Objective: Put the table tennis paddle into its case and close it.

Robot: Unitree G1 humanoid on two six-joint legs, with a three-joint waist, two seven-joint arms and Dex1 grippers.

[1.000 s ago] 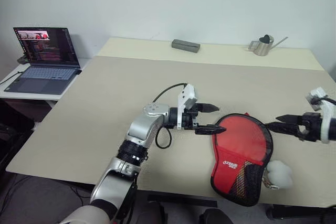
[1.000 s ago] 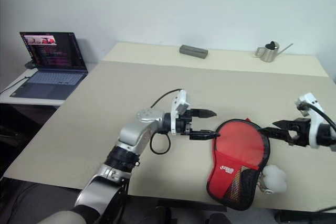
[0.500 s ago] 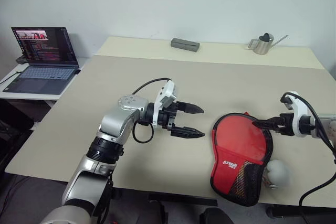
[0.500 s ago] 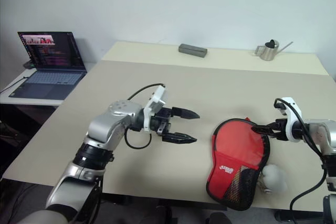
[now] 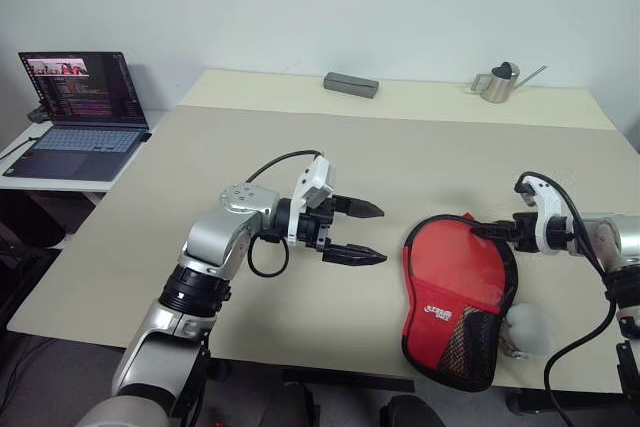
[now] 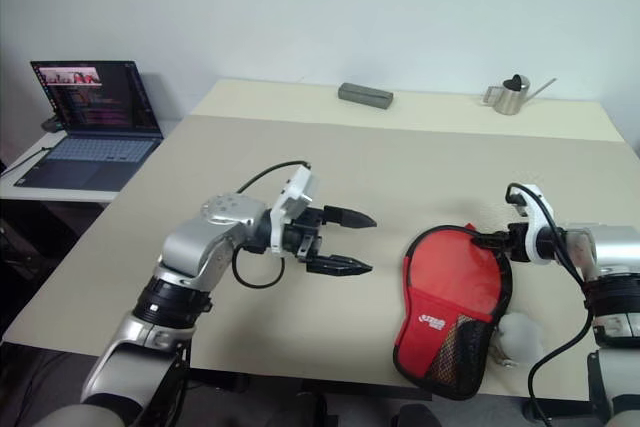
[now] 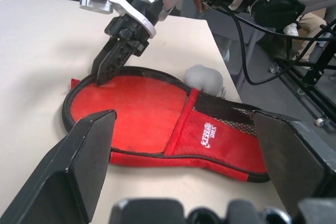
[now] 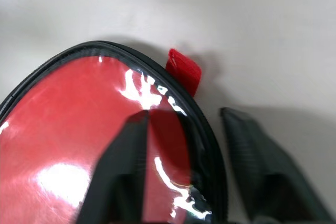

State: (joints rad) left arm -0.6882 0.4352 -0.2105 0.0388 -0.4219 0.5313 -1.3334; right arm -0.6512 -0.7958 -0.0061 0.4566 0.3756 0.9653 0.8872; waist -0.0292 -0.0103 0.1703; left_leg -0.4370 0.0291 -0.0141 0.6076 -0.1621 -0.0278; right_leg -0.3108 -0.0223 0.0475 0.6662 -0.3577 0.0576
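Risk one: case point(image 5: 455, 277) sliding on the tabletop point(image 5: 300, 157). It lies flat near the front edge, round end away from the robot and mesh end almost at the edge. Nothing pins it, so a sideways pull on the rim would likely drag the whole pouch instead of working the zip, maybe off the front

Risk two: bad bite by the right tool point(image 5: 482, 232). It sits at the far right of the round end, jaws narrowed but not yet clamped. One finger point(image 8: 131, 171) is over the red face and the other is on the bare tabletop outside, with the black zip rim point(image 8: 207, 129) between them. If it closes here it probably gets rim or fabric, not the red tab point(image 8: 184, 72) just beyond the fingertips, so it could slip off or bunch the edge

Risk three: paddle state unknown. Can't tell if the glossy red face inside the rim is the blade or lining, and no handle shows. Zipping over a part-seated paddle would jam

Minor: white lump point(image 5: 528, 330) just beside the mesh end could snag or get knocked off

Pose: right arm comes in from the right side, tool angled down and toward the robot's left onto the rim. Left arm is bent across the front with its wrist turned right. Left tool point(image 5: 381, 235) is roughly level above the tabletop, jaws wide, empty, aimed at the case but well apart from it. It's too far away to hold the case down as it stands
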